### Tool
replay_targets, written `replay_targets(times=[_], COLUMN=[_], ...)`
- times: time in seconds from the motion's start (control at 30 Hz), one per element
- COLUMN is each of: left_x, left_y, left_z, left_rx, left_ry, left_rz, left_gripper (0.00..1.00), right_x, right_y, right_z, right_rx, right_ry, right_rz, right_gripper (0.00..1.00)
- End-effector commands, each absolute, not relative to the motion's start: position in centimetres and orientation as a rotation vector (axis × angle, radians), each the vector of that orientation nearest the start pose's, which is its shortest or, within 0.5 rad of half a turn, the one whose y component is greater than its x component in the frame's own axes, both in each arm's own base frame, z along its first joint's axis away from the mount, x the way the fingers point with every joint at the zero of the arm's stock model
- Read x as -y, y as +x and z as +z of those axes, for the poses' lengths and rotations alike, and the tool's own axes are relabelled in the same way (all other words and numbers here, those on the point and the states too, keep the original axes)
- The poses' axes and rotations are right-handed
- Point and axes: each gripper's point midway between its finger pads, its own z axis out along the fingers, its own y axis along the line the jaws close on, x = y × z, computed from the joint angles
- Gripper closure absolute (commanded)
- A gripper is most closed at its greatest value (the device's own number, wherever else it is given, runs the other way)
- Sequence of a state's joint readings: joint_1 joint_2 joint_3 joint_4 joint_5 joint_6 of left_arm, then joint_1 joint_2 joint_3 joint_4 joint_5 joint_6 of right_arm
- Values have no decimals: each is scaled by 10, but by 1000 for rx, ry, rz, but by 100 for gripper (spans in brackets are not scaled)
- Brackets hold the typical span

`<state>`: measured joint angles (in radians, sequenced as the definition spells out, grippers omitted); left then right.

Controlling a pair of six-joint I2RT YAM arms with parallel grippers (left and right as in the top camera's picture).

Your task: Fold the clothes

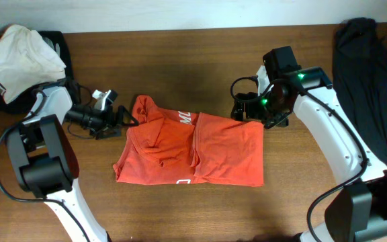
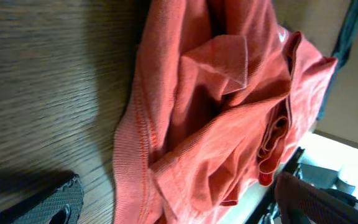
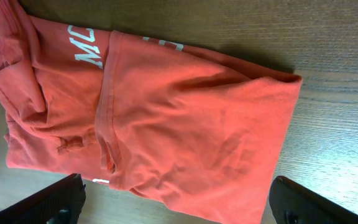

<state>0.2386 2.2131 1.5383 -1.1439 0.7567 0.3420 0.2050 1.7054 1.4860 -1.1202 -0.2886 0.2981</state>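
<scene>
- You find the T-shirt red-orange and rumpled at the centre of the table, with its right part folded over.
- That fold hides most of the white lettering.
- Left gripper, beside the shirt's left edge: jaws spread, empty.
- Right gripper, at the far right corner: jaws spread, empty.
</scene>
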Motion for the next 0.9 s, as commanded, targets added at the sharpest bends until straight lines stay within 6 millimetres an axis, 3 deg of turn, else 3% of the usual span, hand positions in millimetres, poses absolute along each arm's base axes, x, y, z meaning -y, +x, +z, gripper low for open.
replay_targets(times=[0.0,0.07,0.17,0.2,0.23,0.27,0.3,0.33,0.43,0.5,0.6,0.67,0.87], left_x=[49,74,91,91,78,64,44,36,41,69,115,152,236], left_y=[349,334,330,330,331,333,342,356,382,388,373,356,318], left_z=[-13,-18,-19,-19,-24,-26,-16,4,54,96,108,109,115], left_rx=[-3041,-3092,-3110,-3117,-3201,-3264,-3324,-3311,-3239,-3188,-3196,-3221,-3170], left_ry=[61,150,229,211,77,-16,-99,-130,-66,85,256,412,752], left_rz=[-1245,-1263,-1263,-1261,-1159,-1039,-895,-848,-808,-775,-811,-819,-916], left_gripper=[1,3,50,74,99,100,100,100,100,100,100,100,100], right_x=[-119,-119,-119,-119,-118,-117,-116,-116,-138,-158,-185,-189,-188], right_y=[347,347,346,345,342,338,329,322,308,296,283,278,278], right_z=[145,145,144,143,139,134,118,99,61,29,-2,-29,-32], right_rx=[-2946,-2947,-2952,-2955,-2970,-2982,-3019,-3040,-3032,-3026,-3082,-3144,-3152], right_ry=[80,80,81,81,85,88,97,106,56,87,55,118,133], right_rz=[481,480,479,479,477,474,467,470,580,612,609,588,599], right_gripper=[1,1,1,1,1,1,1,1,0,13,36,36,36])
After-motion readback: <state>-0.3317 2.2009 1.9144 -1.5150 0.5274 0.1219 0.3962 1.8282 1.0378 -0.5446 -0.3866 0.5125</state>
